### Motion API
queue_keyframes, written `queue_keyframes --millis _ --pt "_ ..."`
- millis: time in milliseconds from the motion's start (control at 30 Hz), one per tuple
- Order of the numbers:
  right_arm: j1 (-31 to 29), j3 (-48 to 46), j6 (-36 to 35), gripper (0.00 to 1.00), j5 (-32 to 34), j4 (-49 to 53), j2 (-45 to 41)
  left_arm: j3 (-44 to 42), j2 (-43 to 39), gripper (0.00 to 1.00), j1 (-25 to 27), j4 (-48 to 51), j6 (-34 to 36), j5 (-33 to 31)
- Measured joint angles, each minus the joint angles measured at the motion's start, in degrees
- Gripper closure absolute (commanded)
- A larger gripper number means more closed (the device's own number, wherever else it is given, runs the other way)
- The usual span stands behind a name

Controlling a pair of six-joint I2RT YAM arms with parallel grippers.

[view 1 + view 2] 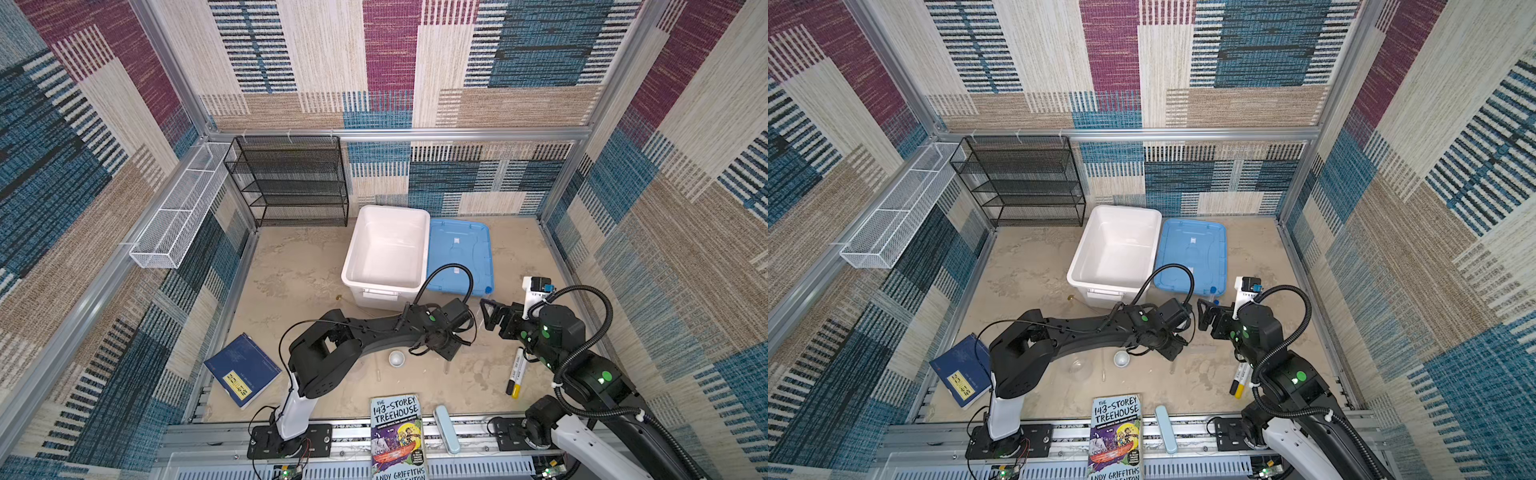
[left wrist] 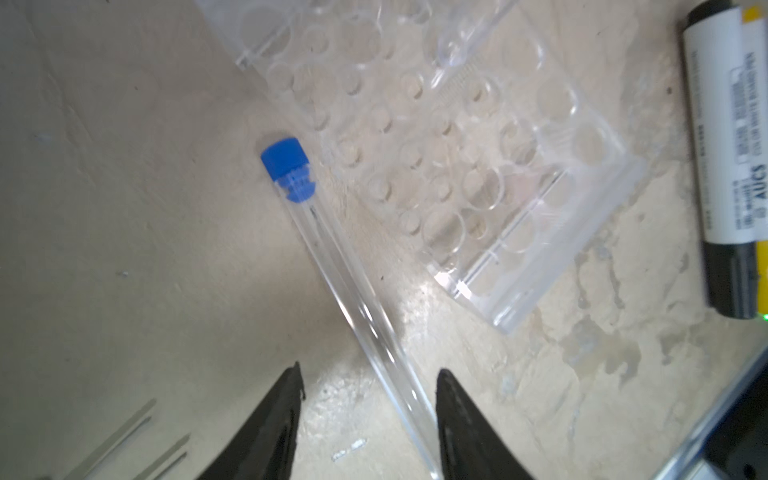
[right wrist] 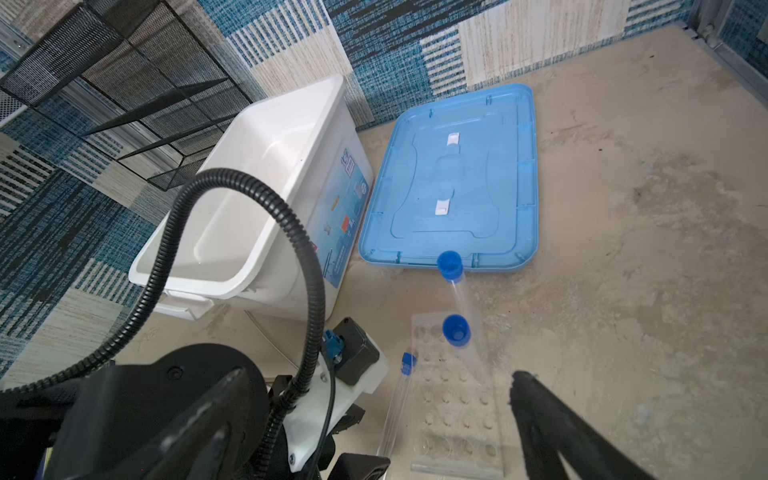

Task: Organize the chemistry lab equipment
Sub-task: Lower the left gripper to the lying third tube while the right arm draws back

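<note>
Blue-capped clear tube (image 2: 332, 257) lies flat on the table (image 2: 124, 208) in the left wrist view, just beside the clear rack (image 2: 540, 232). My left gripper (image 2: 370, 370) has its jaws apart astride the tube's bare end, not clamped. In the right wrist view my right gripper (image 3: 378, 374) is spread wide, holding nothing. A second tube (image 3: 456, 330) stands tilted in the rack, and a third tube (image 3: 449, 266) has its cap at the blue lid (image 3: 457, 174). In both top views the small grey dish (image 1: 396, 358) (image 1: 1121, 358) sits beyond the Treehouse book (image 1: 397, 432).

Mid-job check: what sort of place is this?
Probably a staged robot test cell, not a real lab: carpet-patterned walls on an aluminium frame, and a storybook sharing the table with the clear rack.
</note>
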State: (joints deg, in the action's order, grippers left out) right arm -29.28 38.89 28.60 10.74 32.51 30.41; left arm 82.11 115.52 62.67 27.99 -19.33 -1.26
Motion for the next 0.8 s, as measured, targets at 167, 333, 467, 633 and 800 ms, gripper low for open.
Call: queue_keyframes --millis 167,333,467,633,800 --pt "0.0 -0.1 0.0 0.01 0.4 0.3 0.0 0.3 0.3 0.56 0.5 2.9 0.0 -0.1" --pt "0.0 -0.4 0.0 0.01 0.8 0.3 0.8 0.5 0.5 0.56 0.5 3.9 0.0 0.3" --pt "0.0 -0.7 0.0 0.01 1.3 0.3 0.7 0.5 0.4 0.56 0.6 4.5 -0.1 1.7" --pt "0.0 -0.9 0.0 0.01 1.4 0.3 0.7 0.7 -0.2 0.53 0.6 4.7 -0.5 2.1" --pt "0.0 -0.9 0.0 0.01 1.4 0.3 0.9 1.6 0.5 0.53 0.6 4.9 -0.7 3.3"
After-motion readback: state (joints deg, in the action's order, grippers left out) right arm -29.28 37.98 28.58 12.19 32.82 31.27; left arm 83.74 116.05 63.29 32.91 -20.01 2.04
